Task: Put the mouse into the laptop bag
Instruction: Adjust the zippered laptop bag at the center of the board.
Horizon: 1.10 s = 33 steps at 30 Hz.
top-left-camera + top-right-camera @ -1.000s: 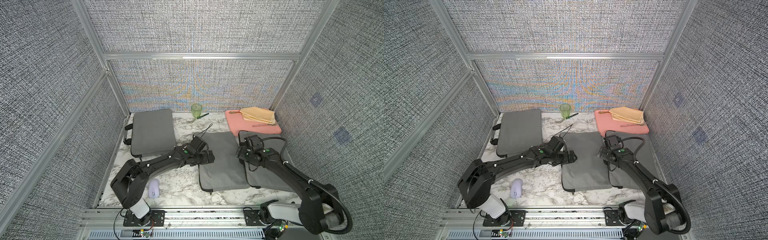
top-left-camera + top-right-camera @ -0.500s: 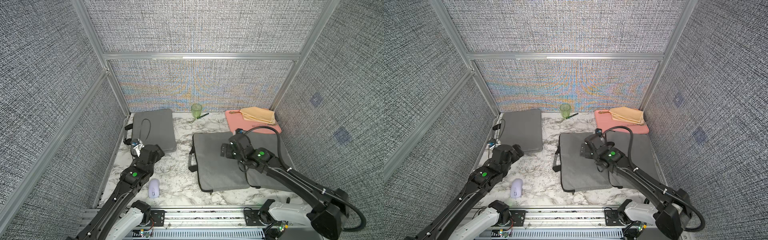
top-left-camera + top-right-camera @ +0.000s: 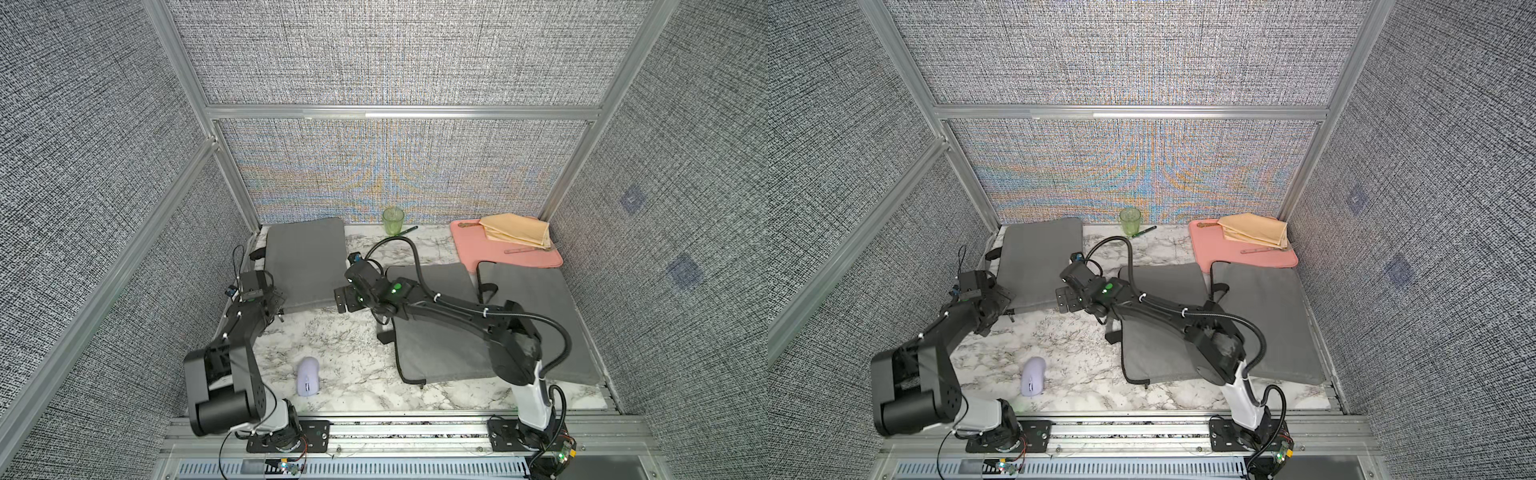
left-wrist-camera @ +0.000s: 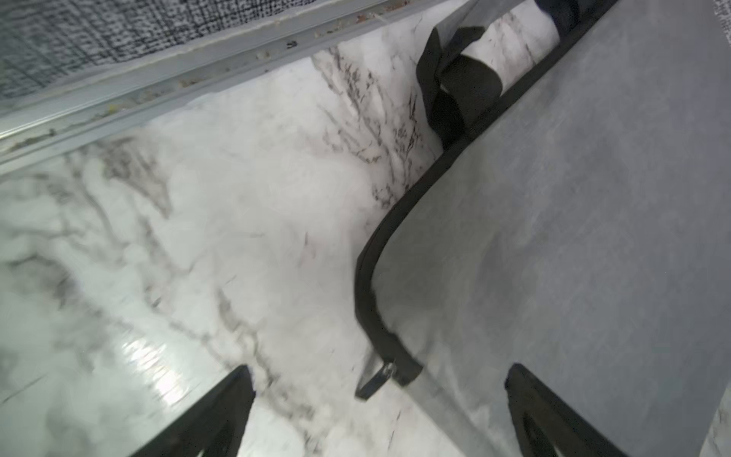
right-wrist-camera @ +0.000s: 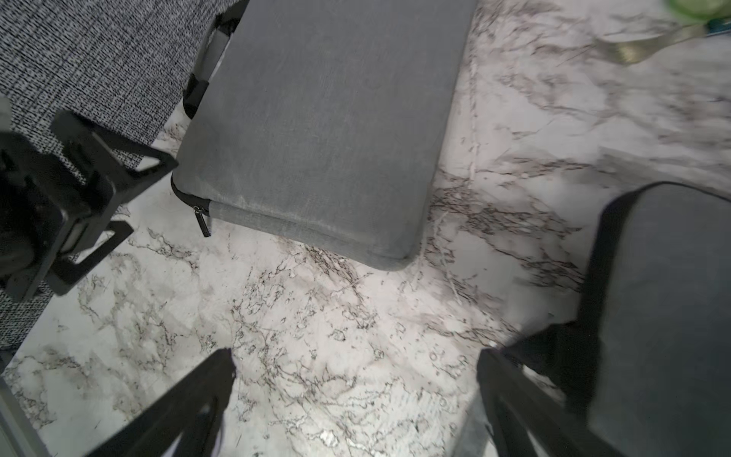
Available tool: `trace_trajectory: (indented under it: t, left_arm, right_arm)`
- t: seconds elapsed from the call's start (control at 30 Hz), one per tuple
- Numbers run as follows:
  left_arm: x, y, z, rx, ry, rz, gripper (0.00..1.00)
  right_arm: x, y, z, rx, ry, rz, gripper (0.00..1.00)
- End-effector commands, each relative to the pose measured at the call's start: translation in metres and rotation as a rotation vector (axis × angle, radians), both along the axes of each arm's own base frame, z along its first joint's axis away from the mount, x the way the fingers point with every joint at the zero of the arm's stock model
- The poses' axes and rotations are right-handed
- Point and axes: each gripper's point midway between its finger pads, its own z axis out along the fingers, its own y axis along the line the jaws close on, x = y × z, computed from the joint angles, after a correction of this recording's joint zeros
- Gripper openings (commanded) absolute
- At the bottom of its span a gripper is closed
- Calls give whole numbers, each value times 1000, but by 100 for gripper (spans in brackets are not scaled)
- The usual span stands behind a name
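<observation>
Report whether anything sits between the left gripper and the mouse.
Nothing visible does. Only bare marble tabletop separates the open left gripper, which is at the near corner of the gray laptop bag, from the mouse.

The mouse (image 3: 308, 376) lies at the front, before the left bag (image 3: 305, 262); the middle bag (image 3: 436, 332) is to its right, beside the right bag (image 3: 540, 316)

green cup (image 3: 393, 220), pink board (image 3: 490, 251), yellow cloth (image 3: 515, 235)
</observation>
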Motion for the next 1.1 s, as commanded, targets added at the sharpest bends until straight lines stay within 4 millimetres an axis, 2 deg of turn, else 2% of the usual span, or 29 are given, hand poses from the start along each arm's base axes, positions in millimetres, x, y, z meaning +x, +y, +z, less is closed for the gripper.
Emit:
trace_trajectory:
  t: [0.0, 0.07, 0.2, 0.33, 0.43, 0.5, 0.63, 0.7, 0.8, 0.9, 1.0, 1.07]
  left_arm:
    - [28, 17, 0, 9, -43, 45, 99]
    - [43, 19, -6, -22, -51, 37, 99]
    - [65, 1, -20, -172, -27, -42, 90]
    - [54, -10, -42, -237, 41, -27, 80]
    - [44, -16, -53, -263, 92, -21, 59]
    - [30, -18, -56, -261, 159, 0, 50]
    - [16, -35, -45, -241, 145, -17, 13]
    - [13, -47, -41, -248, 144, -47, 0]
    - [2, -76, -45, -299, 155, -110, 0]
    - [-22, -105, -50, -302, 153, -142, 0]
    - [-46, -128, -46, -295, 119, -165, 0]
    - [-54, -146, -41, -312, 72, -199, 0]
  right_arm:
    - [8, 17, -11, 5, 34, 56, 99]
    - [19, 17, -23, -1, 65, 49, 99]
    - [43, 7, -36, 14, 82, 27, 99]
    - [46, 5, -50, 1, 92, 37, 99]
    - [46, 5, -63, 23, 127, 43, 99]
    - [45, 2, -68, 33, 143, 42, 99]
    - [41, -9, -65, 37, 125, 31, 99]
    - [37, -14, -63, 48, 121, 25, 99]
    - [31, -22, -59, 68, 114, 21, 99]
    - [23, -31, -59, 65, 116, 13, 99]
    - [17, -39, -58, 56, 117, 9, 99]
    - [14, -44, -56, 57, 115, 7, 99]
